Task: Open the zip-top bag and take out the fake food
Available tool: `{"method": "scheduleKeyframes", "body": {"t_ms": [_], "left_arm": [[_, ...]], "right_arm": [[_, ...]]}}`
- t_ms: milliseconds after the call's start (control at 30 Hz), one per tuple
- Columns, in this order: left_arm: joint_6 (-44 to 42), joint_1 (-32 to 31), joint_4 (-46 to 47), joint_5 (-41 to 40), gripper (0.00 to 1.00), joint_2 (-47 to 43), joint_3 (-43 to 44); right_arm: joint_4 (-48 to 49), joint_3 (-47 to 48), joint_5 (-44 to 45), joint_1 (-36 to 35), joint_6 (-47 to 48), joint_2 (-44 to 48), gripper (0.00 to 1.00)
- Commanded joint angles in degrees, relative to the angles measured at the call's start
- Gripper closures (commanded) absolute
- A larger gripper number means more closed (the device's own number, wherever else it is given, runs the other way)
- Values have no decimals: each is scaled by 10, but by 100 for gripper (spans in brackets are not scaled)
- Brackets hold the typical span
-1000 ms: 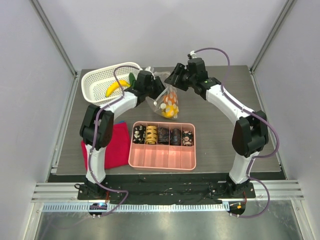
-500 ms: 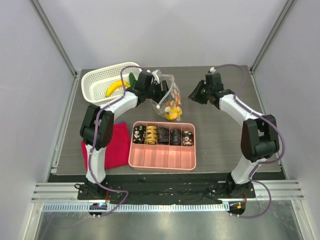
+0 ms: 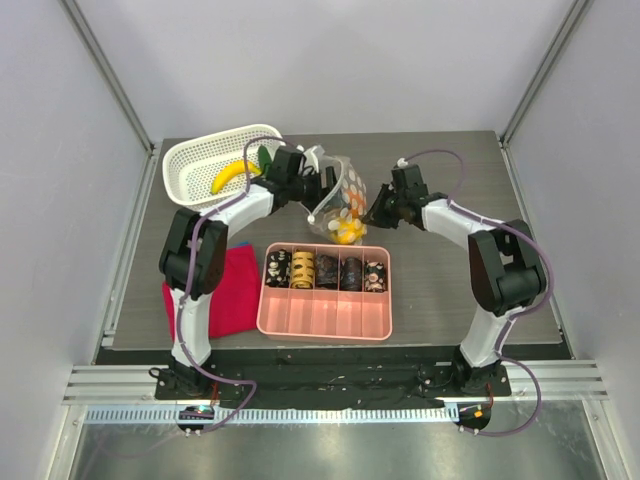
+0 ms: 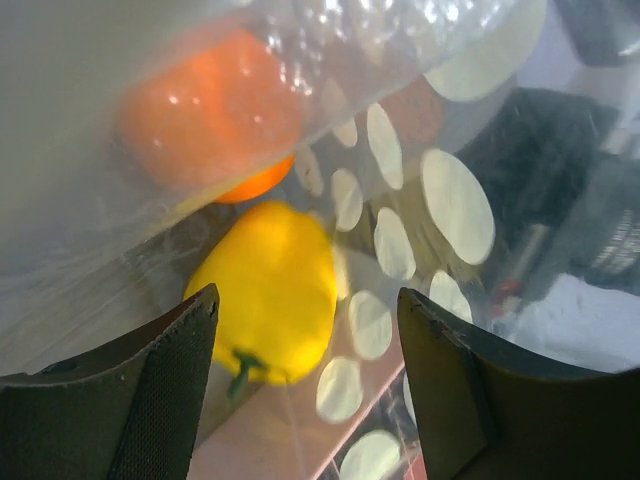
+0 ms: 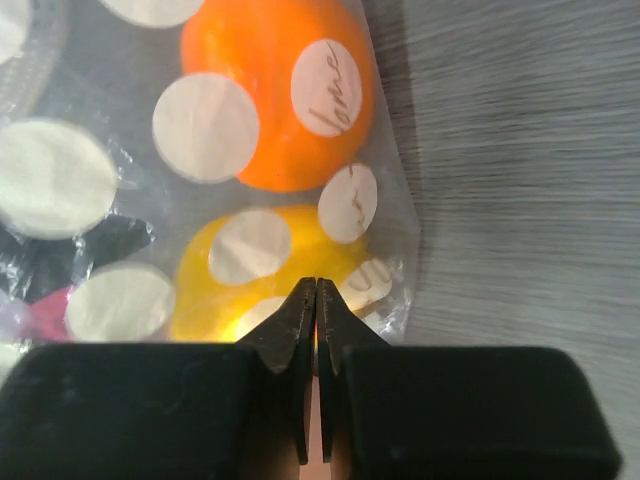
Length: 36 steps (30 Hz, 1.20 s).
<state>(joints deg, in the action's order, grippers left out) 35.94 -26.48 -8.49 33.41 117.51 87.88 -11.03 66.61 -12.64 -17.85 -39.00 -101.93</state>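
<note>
I am working both arms at the bag (image 3: 346,186), which is sitting around the middle of the tabletop (image 3: 440,290), just past the far edge of the pink tray (image 3: 322,316) and right of the white basket (image 3: 188,160).

My left end effector (image 3: 322,184) is reaching in at the bag's left side and standing open. In the left wrist view its fingers (image 4: 160,400) are showing wide apart at the bottom, with the spotted film filling the space ahead of them. I cannot tell whether the film is touching either finger.

My right end effector (image 3: 378,212) is sitting low at the bag's right side, closed. In the right wrist view the fingertips (image 5: 296,315) are pressing together on the bag's film, pinching it right over a yellow piece (image 5: 215,295).

An orange piece (image 5: 265,95) is lying just beyond the yellow one, both inside the bag. The left wrist view is showing the yellow piece with a small green stem, and an orange one above it. I cannot tell whether the bag's mouth is open.

A banana (image 3: 230,177) and a green piece (image 3: 263,157) are lying in the basket.

Four dark patterned cylinders (image 3: 327,270) and a yellow patterned one are standing in the tray's far row. A red cloth (image 3: 235,290) is lying left of the tray, touching it.
</note>
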Motion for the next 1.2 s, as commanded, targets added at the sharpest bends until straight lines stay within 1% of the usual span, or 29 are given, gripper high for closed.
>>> {"method": "scheduleKeyframes", "body": {"t_ms": [0, 100, 167, 267, 333, 400, 467, 533, 600, 667, 767, 800, 867, 900, 1000, 1067, 1167], "left_arm": [[-12, 2, 1, 32, 28, 16, 7], [-6, 2, 9, 33, 28, 28, 10], [-1, 2, 15, 39, 28, 36, 13], [-4, 2, 16, 28, 29, 44, 11], [-17, 3, 5, 13, 29, 43, 18], [-53, 3, -34, 2, 28, 40, 26], [-75, 3, -64, -30, 28, 30, 30], [-97, 5, -72, -44, 27, 22, 27], [-91, 10, -72, -45, 27, 20, 27], [-85, 13, -73, -25, 29, 25, 32], [-62, 19, -40, -26, 27, 20, 16], [-54, 20, -30, -32, 26, 20, 12], [-33, 22, -14, -40, 28, 24, 14], [-26, 22, -8, -43, 29, 25, 14], [-21, 24, 13, -18, 30, 24, 7], [-27, 30, 1, -12, 29, 21, 7], [-25, 34, 2, -11, 29, 13, -2]], "right_arm": [[63, -1, -52, -13, -40, -40, 92], [93, 3, -58, -14, -64, -59, 92], [107, 8, -48, -14, -78, -71, 92], [131, 29, -36, -14, -86, -89, 92], [127, 54, -27, -12, -80, -98, 92], [121, 78, -20, -9, -69, -112, 94], [115, 91, -11, -3, -57, -118, 96], [96, 111, -2, 0, -35, -132, 98], [76, 147, -1, 3, -19, -149, 98], [64, 158, 0, 5, -17, -162, 99], [63, 171, 15, 7, -13, -169, 99], [60, 189, 16, 11, -7, -174, 99], [31, 214, 14, 12, 2, -189, 98], [22, 227, 14, 13, 3, -188, 99], [0, 216, 7, 13, 10, -168, 99], [-43, 212, -1, 13, 26, -140, 98], [-63, 158, 2, 6, 41, -98, 99]]}}
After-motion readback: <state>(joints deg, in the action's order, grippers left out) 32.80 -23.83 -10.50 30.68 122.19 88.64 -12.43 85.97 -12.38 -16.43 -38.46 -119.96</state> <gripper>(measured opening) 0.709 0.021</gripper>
